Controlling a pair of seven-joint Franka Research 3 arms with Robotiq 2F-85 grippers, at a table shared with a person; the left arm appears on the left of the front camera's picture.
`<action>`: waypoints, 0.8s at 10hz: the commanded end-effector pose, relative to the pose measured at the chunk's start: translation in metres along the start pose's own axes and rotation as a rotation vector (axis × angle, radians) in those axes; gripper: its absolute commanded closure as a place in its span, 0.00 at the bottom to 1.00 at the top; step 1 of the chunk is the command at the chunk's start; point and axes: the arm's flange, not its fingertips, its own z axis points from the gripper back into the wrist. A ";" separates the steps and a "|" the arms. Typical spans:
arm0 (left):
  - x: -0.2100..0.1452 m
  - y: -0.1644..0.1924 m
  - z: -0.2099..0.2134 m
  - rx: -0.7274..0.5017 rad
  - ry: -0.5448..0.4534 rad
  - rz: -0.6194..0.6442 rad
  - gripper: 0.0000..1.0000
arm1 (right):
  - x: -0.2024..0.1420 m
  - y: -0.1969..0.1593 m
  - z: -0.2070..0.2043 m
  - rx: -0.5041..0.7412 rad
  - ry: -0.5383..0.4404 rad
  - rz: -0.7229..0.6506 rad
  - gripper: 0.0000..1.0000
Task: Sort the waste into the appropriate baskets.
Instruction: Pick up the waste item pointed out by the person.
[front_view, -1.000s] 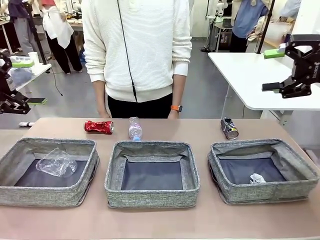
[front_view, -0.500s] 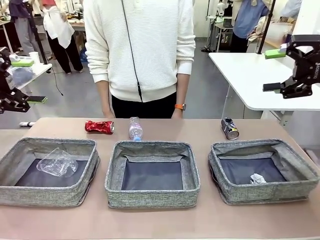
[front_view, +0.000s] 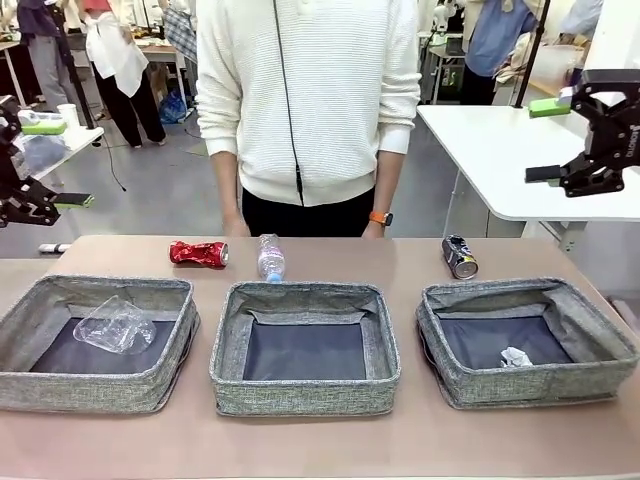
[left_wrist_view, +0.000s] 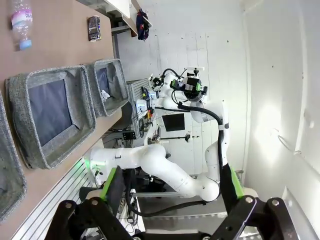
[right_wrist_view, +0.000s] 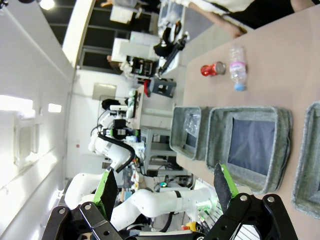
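Three grey baskets stand in a row: left (front_view: 90, 392), middle (front_view: 305, 394), right (front_view: 540, 386). A clear plastic cup (front_view: 112, 325) lies in the left one and a white paper ball (front_view: 514, 357) in the right one. Behind them on the table lie a crushed red can (front_view: 198, 254), a clear bottle (front_view: 270, 257) with a pink label, and a dark can (front_view: 459, 256). My left gripper (front_view: 62, 164) hangs open, high at the far left. My right gripper (front_view: 545, 140) hangs open, high at the far right. Both hold nothing.
A person in a white sweater (front_view: 305, 100) stands at the far edge, hands down by the table. A white table (front_view: 500, 150) stands behind at the right. Bare tabletop (front_view: 330, 440) runs along the near edge in front of the baskets.
The person has shifted to the right along the far edge. Both grippers and all the waste stay where they were.
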 end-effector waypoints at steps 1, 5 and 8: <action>-0.002 -0.001 0.001 0.001 0.014 -0.016 0.00 | 0.000 0.004 0.000 -0.002 0.004 -0.021 0.00; -0.002 -0.001 0.001 0.001 0.014 -0.016 0.00 | 0.000 0.004 0.000 -0.002 0.004 -0.021 0.00; -0.002 -0.001 0.001 0.001 0.014 -0.016 0.00 | 0.000 0.004 0.000 -0.002 0.004 -0.021 0.00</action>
